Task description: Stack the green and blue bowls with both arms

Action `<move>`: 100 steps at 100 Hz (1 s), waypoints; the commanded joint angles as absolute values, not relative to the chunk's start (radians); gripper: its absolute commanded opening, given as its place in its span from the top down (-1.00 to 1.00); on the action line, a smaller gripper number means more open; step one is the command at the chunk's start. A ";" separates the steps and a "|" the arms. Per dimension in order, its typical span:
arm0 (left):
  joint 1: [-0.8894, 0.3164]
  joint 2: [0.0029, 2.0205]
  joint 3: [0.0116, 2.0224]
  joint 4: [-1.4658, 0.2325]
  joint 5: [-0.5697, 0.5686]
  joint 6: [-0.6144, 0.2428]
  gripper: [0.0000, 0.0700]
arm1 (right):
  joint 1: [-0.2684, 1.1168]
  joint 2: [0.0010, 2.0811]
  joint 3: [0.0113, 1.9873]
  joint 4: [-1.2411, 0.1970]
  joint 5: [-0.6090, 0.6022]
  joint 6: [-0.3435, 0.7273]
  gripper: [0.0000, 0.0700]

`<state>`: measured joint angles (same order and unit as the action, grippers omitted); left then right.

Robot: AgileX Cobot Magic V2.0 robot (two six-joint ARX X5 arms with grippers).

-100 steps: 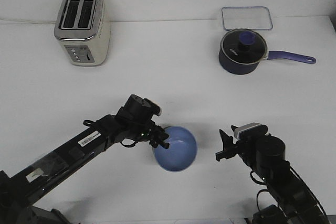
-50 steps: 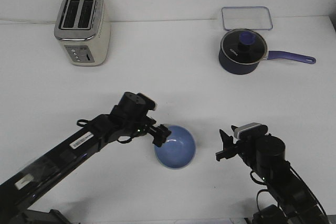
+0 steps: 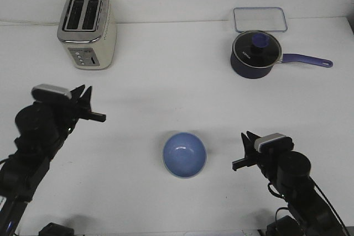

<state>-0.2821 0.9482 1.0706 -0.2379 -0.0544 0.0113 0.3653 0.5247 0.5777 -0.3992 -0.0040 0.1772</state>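
The light blue bowl (image 3: 184,154) sits upright on the white table, in the middle near the front. No green bowl shows; I cannot tell whether it lies under the blue one. My left gripper (image 3: 95,103) is open and empty, well to the left of the bowl and a little farther back. My right gripper (image 3: 239,150) is open and empty, a short way to the right of the bowl, apart from it.
A silver toaster (image 3: 86,29) stands at the back left. A dark navy saucepan (image 3: 255,54) with a lid and purple handle stands at the back right, with a clear lidded container (image 3: 260,19) behind it.
My left gripper has let go of the blue bowl's left rim and the arm has drawn back far to the left. The bowl rests on the table. The right arm shifted slightly.
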 commanded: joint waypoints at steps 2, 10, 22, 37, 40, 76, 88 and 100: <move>-0.236 0.835 0.935 -0.152 -0.058 0.034 0.96 | 0.369 0.453 0.554 -0.368 0.033 0.155 1.00; -0.176 0.690 0.745 -0.020 -0.059 0.034 0.96 | 0.369 0.360 0.506 -0.313 0.051 0.140 1.00; -0.112 0.480 0.486 0.146 -0.059 0.028 0.97 | 0.369 0.224 0.429 -0.235 0.096 0.119 1.00; -0.077 0.318 0.355 0.138 -0.060 -0.012 0.97 | 0.369 0.166 0.398 -0.200 0.163 0.120 1.00; -0.075 0.301 0.354 0.122 -0.060 -0.011 0.96 | 0.369 0.165 0.398 -0.193 0.166 0.120 1.00; -0.072 0.272 0.355 0.121 -0.060 -0.019 0.96 | 0.369 0.165 0.398 -0.172 0.158 0.126 1.00; -0.072 0.273 0.355 0.121 -0.060 -0.020 0.96 | 0.369 0.165 0.398 -0.172 0.158 0.126 1.00; -0.072 0.272 0.355 0.121 -0.060 -0.019 0.96 | 0.369 0.165 0.398 -0.172 0.158 0.126 1.00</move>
